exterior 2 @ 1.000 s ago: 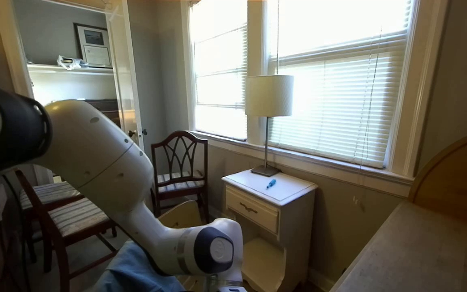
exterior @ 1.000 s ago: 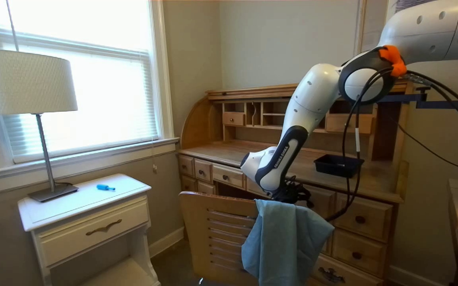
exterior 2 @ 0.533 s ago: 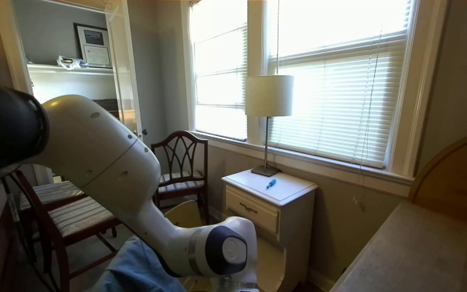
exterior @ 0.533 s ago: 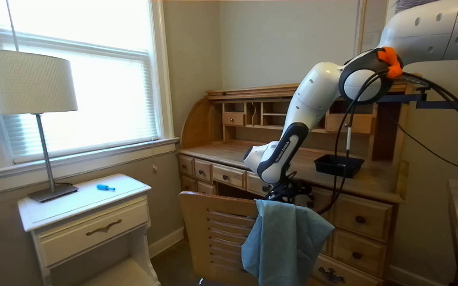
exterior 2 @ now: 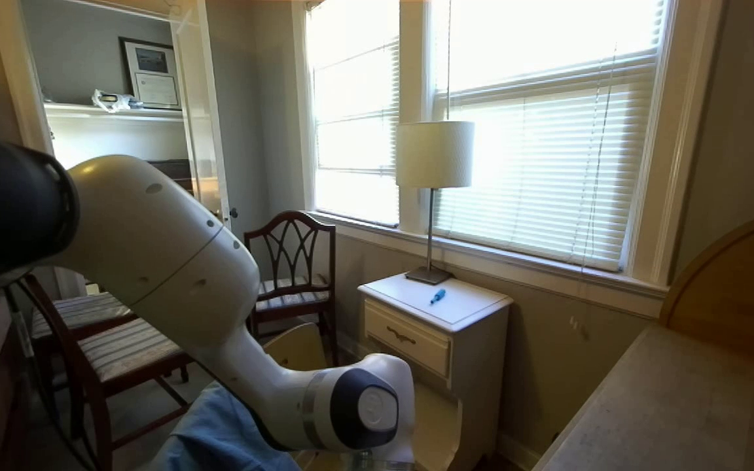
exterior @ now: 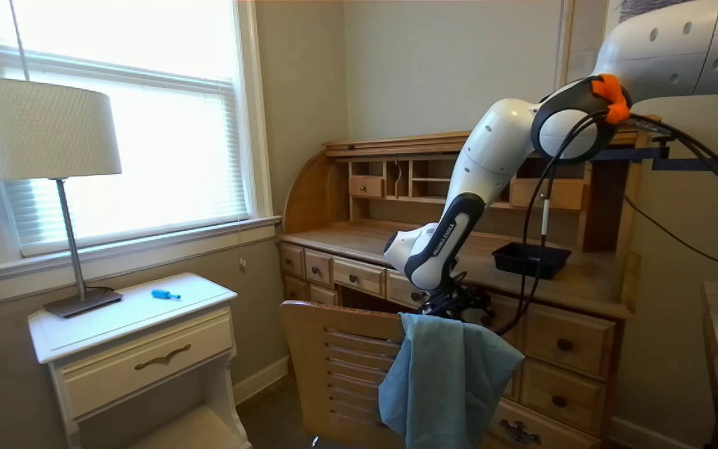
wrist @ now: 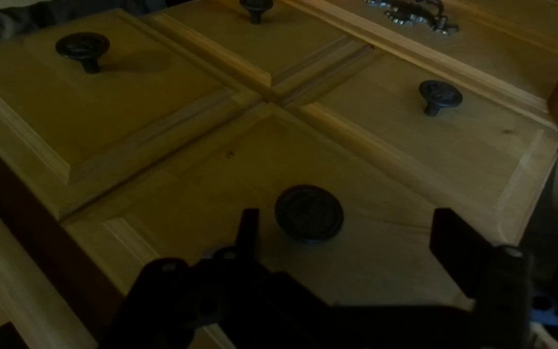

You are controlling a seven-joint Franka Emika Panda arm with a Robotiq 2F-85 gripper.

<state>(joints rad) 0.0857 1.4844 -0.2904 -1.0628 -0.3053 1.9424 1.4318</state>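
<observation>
Wrist view: gripper [wrist: 347, 213] spread wide, nothing clamped; dark round knob [wrist: 309, 214] shows between its fingertips, off-centre, closer to the finger at picture left; depth hard to judge, can't say whether anything touches; knob is mounted on a wooden drawer front [wrist: 255, 169], which appears level with the panels around it.

Handling, best guess: knob hard and rigid, probably metal, won't crush; cap looks broad, stem not visible from this angle, but a neighbouring knob [wrist: 440, 94] shows a slimmer stem under its cap, so likely the same build; best hold is pads on opposite sides of the cap, deep enough to catch behind the rim; a shallow pinch on the curved edge might slip; the drawer behind it likely has some weight and friction, may bind if drawn at a slant; wood face could scratch.

Gripper is mostly hidden in an exterior view, behind a chair back [exterior: 353, 368] and the blue cloth [exterior: 449, 380] draped over it; cloth looks soft and light, might snag on fingers passing close; black tray [exterior: 512, 263] stands on the desk top [exterior: 365, 232], apart from the gripper; matching this knob across views isn't possible, chair and cloth block it.
</observation>
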